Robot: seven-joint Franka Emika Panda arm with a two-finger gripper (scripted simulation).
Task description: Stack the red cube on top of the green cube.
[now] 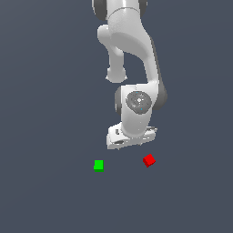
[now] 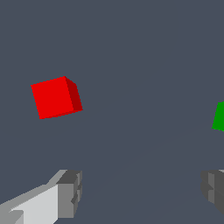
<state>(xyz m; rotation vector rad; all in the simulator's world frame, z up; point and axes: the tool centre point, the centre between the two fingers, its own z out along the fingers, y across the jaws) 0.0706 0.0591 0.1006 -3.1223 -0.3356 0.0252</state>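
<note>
A plain, unmarked bright red cube [image 1: 149, 160] and a matching green cube [image 1: 98, 165] sit apart on the dark tabletop [image 1: 41, 191] beneath the wide-open, empty tool [image 2: 140, 192].

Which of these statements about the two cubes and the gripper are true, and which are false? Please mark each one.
1. The red cube lies on the green cube. False: both lie apart on the floor, with the red one toward the exterior view's right.
2. The gripper is open. True: the wrist view shows a wide gap between its fingers.
3. The gripper holds the red cube. False: nothing is between the fingers, and the red cube lies free on the floor.
4. The green cube is cut by the edge of the wrist view. True: only part of it shows there.
5. The red cube lies square with the green cube. False: in the exterior view it is turned, while the green one looks straight.
</note>
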